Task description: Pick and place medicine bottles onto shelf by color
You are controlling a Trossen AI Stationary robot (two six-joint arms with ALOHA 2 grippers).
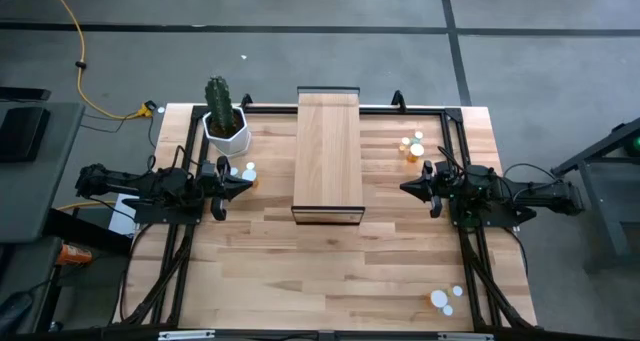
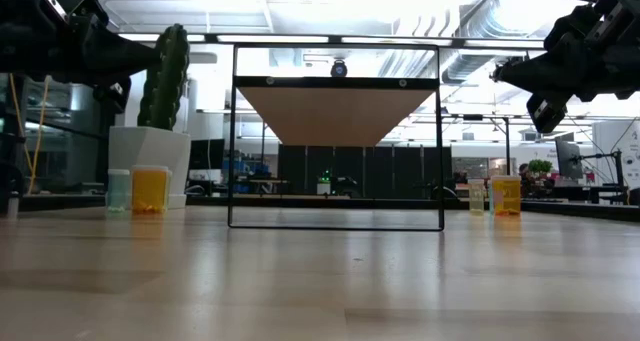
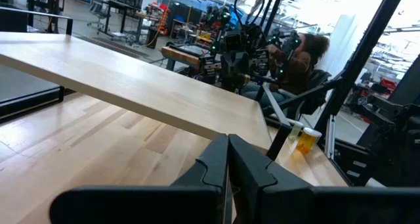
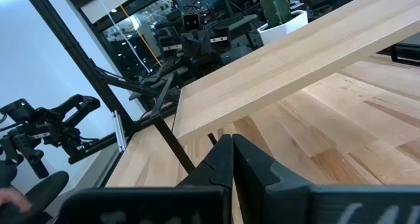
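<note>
The shelf [image 1: 328, 156] stands at the middle of the table [image 1: 330, 271], toward its back edge. Left of it, a potted cactus [image 1: 222, 116] sits with three bottles [image 1: 243, 170] just in front. More bottles [image 1: 412, 145] stand right of the shelf, and others [image 1: 445, 298] lie near the table's front right corner.

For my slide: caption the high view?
Both end effectors shut, flanking the empty shelf; medicine bottles on table.
</note>
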